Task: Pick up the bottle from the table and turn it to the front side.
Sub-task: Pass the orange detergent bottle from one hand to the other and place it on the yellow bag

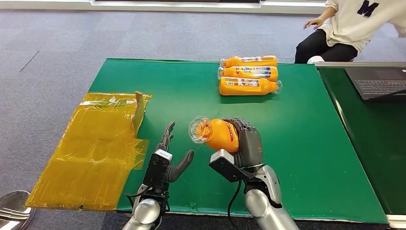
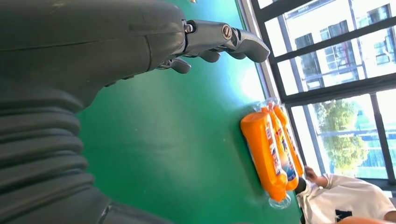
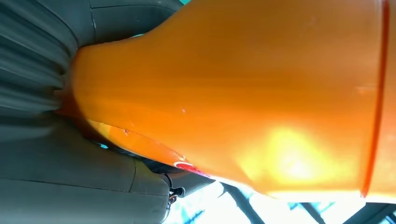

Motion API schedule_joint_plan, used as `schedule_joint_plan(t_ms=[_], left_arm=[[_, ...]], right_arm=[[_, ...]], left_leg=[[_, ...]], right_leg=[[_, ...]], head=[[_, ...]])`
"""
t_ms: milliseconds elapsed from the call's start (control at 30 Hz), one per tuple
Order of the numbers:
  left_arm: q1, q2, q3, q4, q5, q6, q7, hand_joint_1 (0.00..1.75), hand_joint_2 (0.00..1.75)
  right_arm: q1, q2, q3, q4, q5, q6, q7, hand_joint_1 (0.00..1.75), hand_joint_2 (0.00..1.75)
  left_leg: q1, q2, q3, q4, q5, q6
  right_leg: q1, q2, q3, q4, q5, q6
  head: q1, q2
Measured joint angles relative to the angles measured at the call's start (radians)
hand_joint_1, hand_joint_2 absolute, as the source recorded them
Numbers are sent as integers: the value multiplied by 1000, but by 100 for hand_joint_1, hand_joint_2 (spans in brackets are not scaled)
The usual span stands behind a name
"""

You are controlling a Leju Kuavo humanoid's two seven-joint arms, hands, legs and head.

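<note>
Right hand point(image 1: 246, 143) grips an orange bottle point(image 1: 218, 134) above the tabletop — label print unreadable; left hand point(image 1: 165, 160) empty, fingers point(image 1: 168, 132) spread.

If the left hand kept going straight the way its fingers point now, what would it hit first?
Probably nothing soon. The left hand is open, fingers pointing up the green table. The held orange bottle sits to its right, and the three lying bottles are further right, though depth is unclear.
</note>
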Motion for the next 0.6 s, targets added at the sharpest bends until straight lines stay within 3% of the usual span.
schedule_joint_plan(t_ms=[267, 600], left_arm=[[-24, -1, -31, 22, -10, 8, -50, 0, 175], [-54, -2, -69, 24, -6, 16, -65, 0, 175]], right_arm=[[-36, 48, -77, 40, -355, 187, -142, 175, 175], [-108, 100, -189, 248, -574, 337, -253, 175, 175]], left_leg=[[0, 0, 0, 0, 0, 0], [0, 0, 0, 0, 0, 0]], right_leg=[[0, 0, 0, 0, 0, 0], [0, 0, 0, 0, 0, 0]], head=[[0, 0], [0, 0]])
